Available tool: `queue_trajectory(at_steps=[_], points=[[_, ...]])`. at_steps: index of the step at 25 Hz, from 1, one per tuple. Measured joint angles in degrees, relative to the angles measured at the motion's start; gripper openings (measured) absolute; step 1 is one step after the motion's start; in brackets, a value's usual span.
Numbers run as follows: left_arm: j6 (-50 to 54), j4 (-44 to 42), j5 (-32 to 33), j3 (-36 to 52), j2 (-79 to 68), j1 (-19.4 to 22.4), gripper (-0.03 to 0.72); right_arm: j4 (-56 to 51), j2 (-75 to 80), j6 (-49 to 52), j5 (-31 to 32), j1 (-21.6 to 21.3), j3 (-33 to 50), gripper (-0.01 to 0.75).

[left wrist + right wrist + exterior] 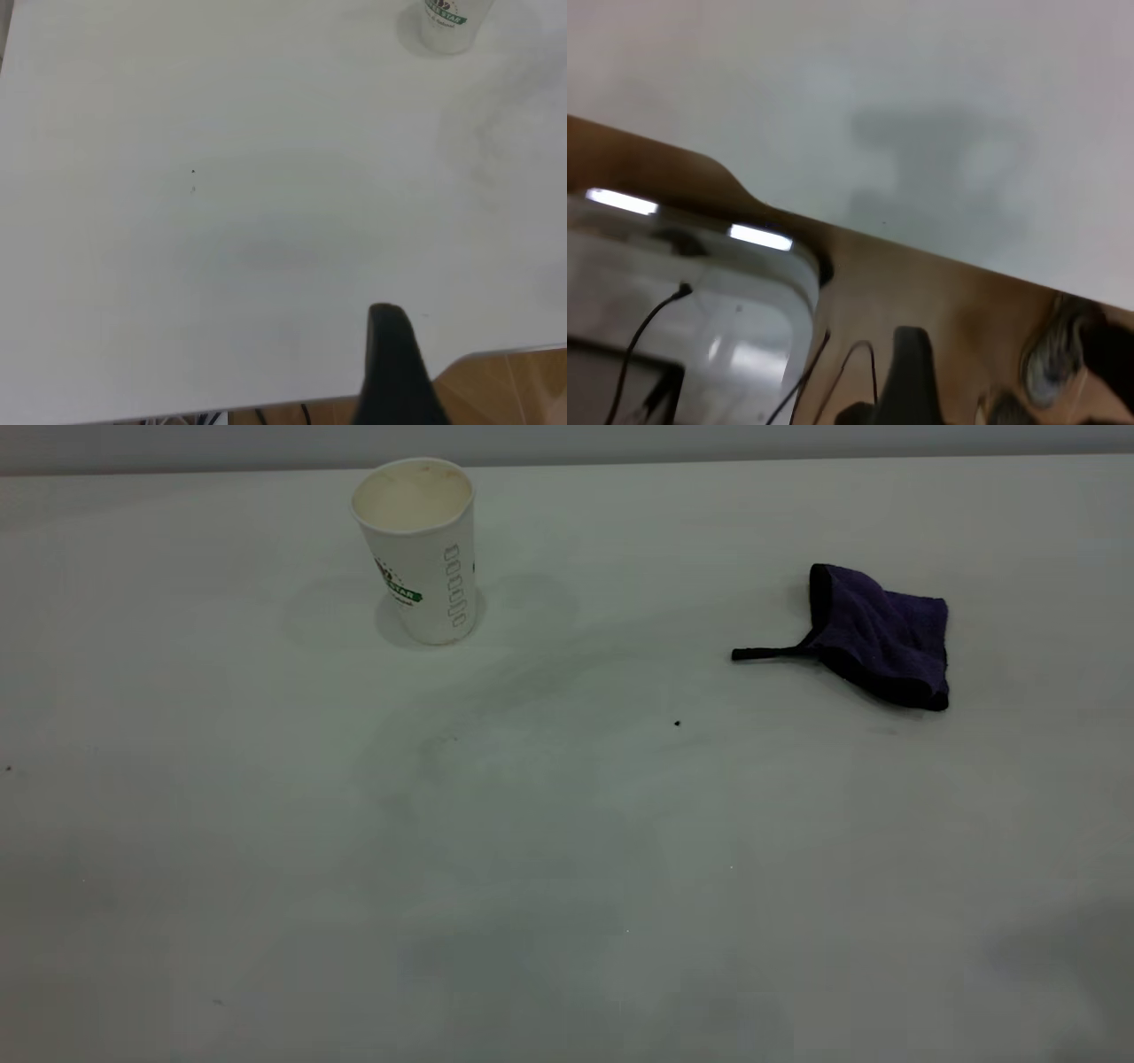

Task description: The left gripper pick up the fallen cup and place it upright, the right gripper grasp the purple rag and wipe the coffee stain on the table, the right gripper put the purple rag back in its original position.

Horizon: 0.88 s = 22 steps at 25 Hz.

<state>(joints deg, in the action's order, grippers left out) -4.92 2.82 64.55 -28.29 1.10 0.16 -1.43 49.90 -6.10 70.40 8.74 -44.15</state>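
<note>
The cup (418, 549) stands upright at the table's (567, 868) back left, mouth up; its lower part also shows in the left wrist view (447, 22). The purple rag (881, 638) lies crumpled at the back right, its black strap pointing left. No round coffee stain shows, only faint grey smears (496, 682) between cup and rag. Neither arm is in the exterior view. My left gripper (394, 372) hangs over the table's near edge, far from the cup. My right gripper (908, 376) is off the table, over the floor beside its edge.
A tiny black speck (677, 724) lies left of the rag, below it. In the right wrist view a clear plastic box (735, 328) with black cables stands on the wooden floor (957, 301) below the table edge.
</note>
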Motion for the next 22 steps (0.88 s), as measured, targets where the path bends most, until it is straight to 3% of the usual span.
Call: queue_trajectory(at_steps=[7,12,22], points=[[0.00,0.00,0.00,0.00,0.00,0.00,0.542,0.39,-22.65,0.00,-2.74,-0.12,9.67,0.679],[0.00,0.00,0.00,0.00,0.00,0.00,0.542,0.33,-31.90,1.14,-5.38,-2.76,16.26,0.669],[0.00,0.00,0.00,0.00,0.00,0.00,0.542,0.04,-42.78,2.51,-5.50,-4.68,17.33,0.644]])
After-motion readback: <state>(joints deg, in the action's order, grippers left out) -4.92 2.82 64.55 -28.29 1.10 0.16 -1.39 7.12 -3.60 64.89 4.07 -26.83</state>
